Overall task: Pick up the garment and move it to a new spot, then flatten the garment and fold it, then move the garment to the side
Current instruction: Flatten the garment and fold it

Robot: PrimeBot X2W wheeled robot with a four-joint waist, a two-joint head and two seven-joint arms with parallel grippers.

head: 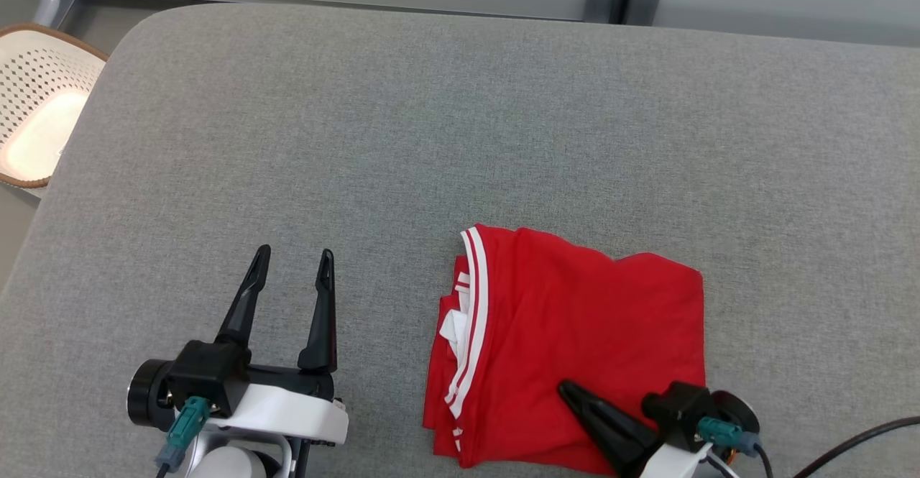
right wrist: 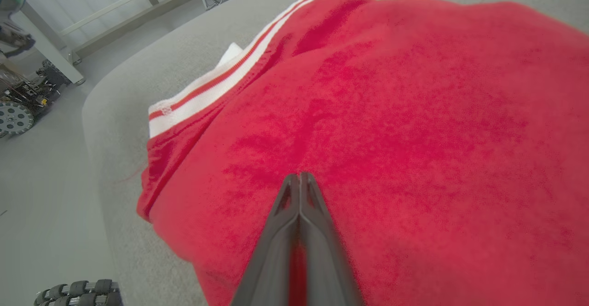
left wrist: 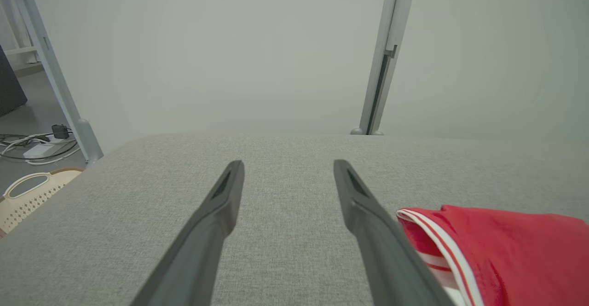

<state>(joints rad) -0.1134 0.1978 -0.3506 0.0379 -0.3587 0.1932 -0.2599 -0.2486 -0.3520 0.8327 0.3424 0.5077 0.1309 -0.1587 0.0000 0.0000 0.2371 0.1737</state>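
Garment (head: pixel 575 320), red with a white-striped trim (head: pixel 476 298), lies folded in a rough rectangle on the grey table (head: pixel 431 104), directly under the right gripper (head: pixel 564 389). That gripper's 2 fingers are pressed together with no gap at the tips. They lie low over the cloth's near edge and point ahead and to the left across it. In the right wrist view the closed tips sit against the red fabric, with the striped trim ahead of them and to their left. Whether any cloth is pinched between them I cannot tell.

The left gripper (head: pixel 295 251) has its 2 fingers spread wide and holds nothing, with bare table between and ahead of them. The garment lies to its right, apart from it. In the left wrist view the striped edge shows just beyond the right finger. A pale perforated basket (head: pixel 36 104) with a brown rim stands off the table's edge, well ahead of this gripper and to its left.
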